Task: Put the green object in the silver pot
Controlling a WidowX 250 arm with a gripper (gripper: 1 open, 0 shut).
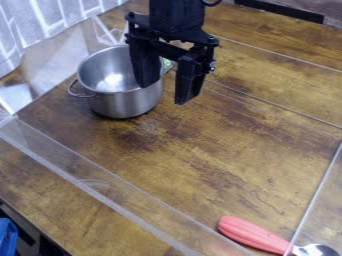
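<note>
The silver pot (114, 82) stands on the wooden table at the upper left, round and shiny, with a small side handle. My black gripper (164, 90) hangs over the pot's right rim. Its two fingers are spread wide, the left one (142, 70) over the pot's inside and the right one (189, 82) outside it. A small patch of the green object (166, 64) shows between the fingers, just by the pot's right rim. Most of it is hidden, and I cannot tell whether it touches a finger.
A red-handled spoon (261, 236) lies at the table's front right edge. A clear plastic barrier (94, 175) runs along the front and right sides. A grey cloth with white lines hangs behind the pot at the left.
</note>
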